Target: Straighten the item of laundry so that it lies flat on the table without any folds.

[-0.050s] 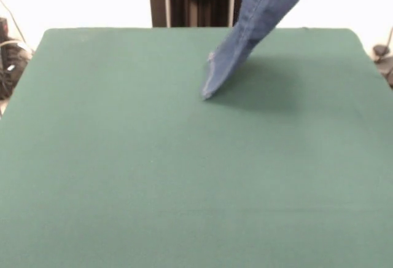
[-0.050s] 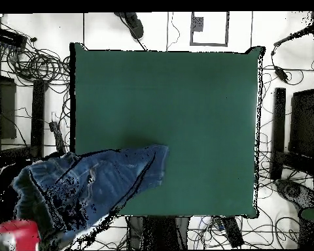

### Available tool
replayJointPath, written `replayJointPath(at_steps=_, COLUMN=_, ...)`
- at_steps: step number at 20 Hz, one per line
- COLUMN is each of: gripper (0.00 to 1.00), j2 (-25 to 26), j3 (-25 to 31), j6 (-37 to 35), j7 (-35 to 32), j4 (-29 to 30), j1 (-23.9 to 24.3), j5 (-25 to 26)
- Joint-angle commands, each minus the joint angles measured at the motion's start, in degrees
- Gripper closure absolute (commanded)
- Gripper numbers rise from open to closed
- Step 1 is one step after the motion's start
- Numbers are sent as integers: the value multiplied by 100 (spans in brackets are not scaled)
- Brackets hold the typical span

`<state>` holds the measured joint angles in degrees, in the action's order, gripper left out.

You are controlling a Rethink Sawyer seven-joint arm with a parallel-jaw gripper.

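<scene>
One red arm point(image 2: 16, 235) lifts the jeans point(image 1: 245, 31), hem touching the table point(image 1: 123, 157); hand's grip cannot be told.

jeans point(image 1: 245, 34) hang slanted from above, lower hem touching table point(image 1: 184, 188) near far edge

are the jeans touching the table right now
Touching. In the front view the jeans hang from above and their lowest end rests on the table, meeting its shadow there.
</scene>
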<state>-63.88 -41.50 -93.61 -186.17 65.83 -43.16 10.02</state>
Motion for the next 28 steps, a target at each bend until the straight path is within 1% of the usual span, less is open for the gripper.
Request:
replayJointPath(at_steps=1, gripper=100, j2=-1057, j3=64, j6=-882, j7=2047, j4=-15, j1=174, j5=300)
replayJointPath(at_steps=3, gripper=100, j2=-1387, j3=84, j6=-1112, j7=2317, j4=-123, j1=329, j5=249)
replayJointPath(at_steps=7, gripper=100, j2=-1825, j3=181, j6=-1377, j7=2748, j4=-390, j1=770, j5=114)
replayJointPath(at_steps=11, gripper=100, j2=-2106, j3=245, j6=-1753, j7=2970, j4=-598, j1=1227, j5=-16)
replayJointPath(at_steps=14, gripper=100, j2=-2281, j3=321, j6=-1783, j7=3113, j4=-530, j1=1537, j5=-75)
replayJointPath(at_steps=16, gripper=100, j2=-2404, j3=336, j6=-1688, j7=3354, j4=-414, j1=1782, j5=-115)
replayJointPath(at_steps=18, gripper=100, j2=-2484, j3=336, j6=-1538, j7=3726, j4=-301, j1=2158, j5=-223)
replayJointPath(at_steps=19, gripper=100, j2=-2533, j3=304, j6=-1437, j7=4021, j4=-200, j1=2419, j5=-325)
replayJointPath(at_steps=22, gripper=100, j2=-2447, j3=376, j6=-1470, j7=4693, j4=-293, j1=3171, j5=-614)
replayJointPath(at_steps=25, gripper=100, j2=-2450, j3=409, j6=-1334, j7=5445, j4=-167, j1=3862, j5=-799)
replayJointPath(at_steps=28, gripper=100, j2=-2424, j3=489, j6=-1255, j7=6034, j4=-67, j1=4444, j5=-921)
